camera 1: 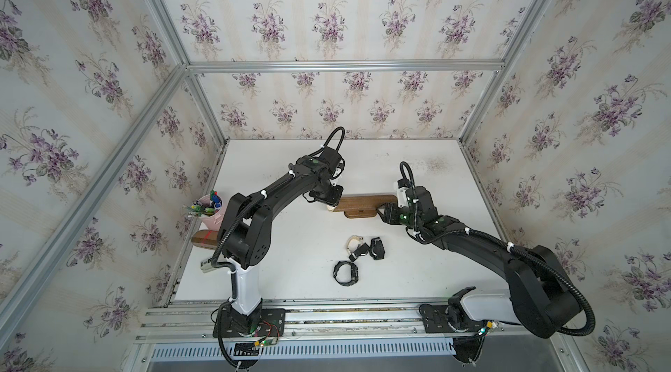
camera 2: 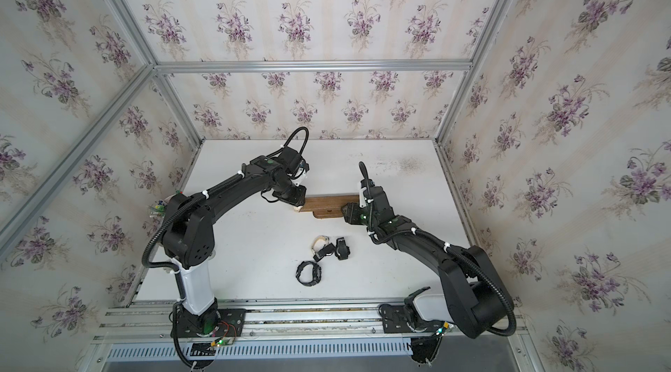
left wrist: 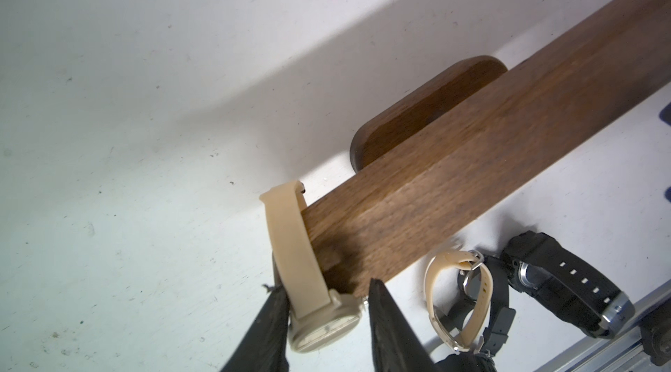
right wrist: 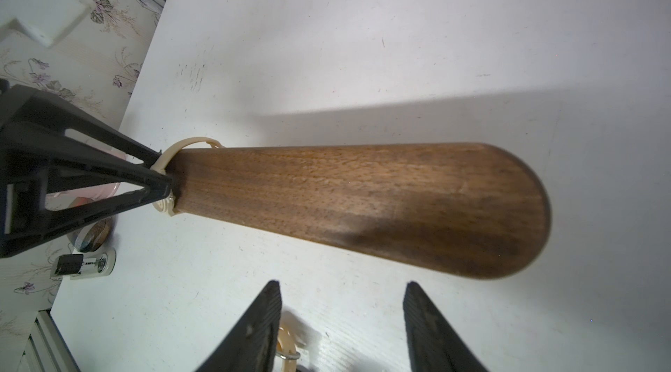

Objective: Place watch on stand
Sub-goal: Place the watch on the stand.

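Two arms reach for the stand [camera 1: 366, 203] in both top views, one at each end. The stand sits in the middle of the table [camera 1: 290, 170]. The left gripper [camera 1: 331, 206] is mostly hidden under its own wrist, and a bit of the tan watch [camera 1: 329, 208] peeks out there. The right gripper [camera 1: 386, 211] is at the far end. Other watches [camera 1: 359, 254] lie on the table nearer the robot, apart from the stand.

In the left wrist view, the watch [left wrist: 290, 243] has its strap looped round the very tip of the stand [left wrist: 472, 170]. The left gripper [left wrist: 325, 286] pinches the watch face from both sides. The strap is only just on.

In the right wrist view, the right gripper [right wrist: 342, 283] has its jaws apart with nothing between them. It is just short of the round end of the stand [right wrist: 363, 199] and does not touch it. Far down the bar, the left gripper [right wrist: 165, 170] holds the watch [right wrist: 188, 141].

I think the robot is slipping the watch onto the bar. Next, the watch needs a push further along so it cannot fall off. Then the left gripper can let go. The stand may slide when pushed, so the right gripper may need to hold its end steady.
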Controlling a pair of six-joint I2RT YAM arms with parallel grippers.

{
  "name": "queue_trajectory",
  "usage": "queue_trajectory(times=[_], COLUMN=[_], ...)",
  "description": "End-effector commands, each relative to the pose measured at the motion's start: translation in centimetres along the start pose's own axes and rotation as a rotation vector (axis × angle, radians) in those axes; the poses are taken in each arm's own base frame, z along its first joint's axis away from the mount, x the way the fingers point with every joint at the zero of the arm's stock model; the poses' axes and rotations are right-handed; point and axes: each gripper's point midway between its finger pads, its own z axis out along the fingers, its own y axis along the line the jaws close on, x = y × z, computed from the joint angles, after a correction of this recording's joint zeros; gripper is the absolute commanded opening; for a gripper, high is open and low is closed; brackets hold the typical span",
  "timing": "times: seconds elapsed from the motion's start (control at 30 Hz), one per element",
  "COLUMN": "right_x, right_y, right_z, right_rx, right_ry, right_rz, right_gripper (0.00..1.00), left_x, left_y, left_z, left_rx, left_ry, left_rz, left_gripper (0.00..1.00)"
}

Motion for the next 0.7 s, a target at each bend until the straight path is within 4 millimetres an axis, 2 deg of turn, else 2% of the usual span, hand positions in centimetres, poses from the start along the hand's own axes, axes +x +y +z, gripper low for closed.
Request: queue_trajectory(times=[0.0, 0.17, 0.37, 0.47, 0.67], right_x=[-0.8, -1.6, -3.5, -3.5, -2.8], right_y=[0.2, -0.7, -2.8, -3.9, -3.6], right_z=[0.0, -0.5, -1.8, -1.4, -0.3], right_rx=[-0.003, 0.042, 0.080, 0.097, 0.057], right_ry=[-0.029, -0.040, -0.078, -0.064, -0.028], right_rz=[0.000, 0.019, 0.067, 0.089, 0.103], right_gripper=[0.53, 0.60, 0.68, 0.69, 0.66], left_x=[-0.4, -0.4, -0.5, -0.5, -0.6], left_y=[-0.4, -0.4, -0.3, -0.3, -0.5], left_z=[0.1, 0.2, 0.3, 0.4, 0.3], left_rx=[0.023, 0.019, 0.018, 0.019, 0.023], left_ry=[-0.011, -0.011, -0.011, -0.010, -0.015], left_rz=[-0.009, -0.012, -0.013, -0.015, -0.012], left_gripper=[0.38, 0.38, 0.38, 0.38, 0.38])
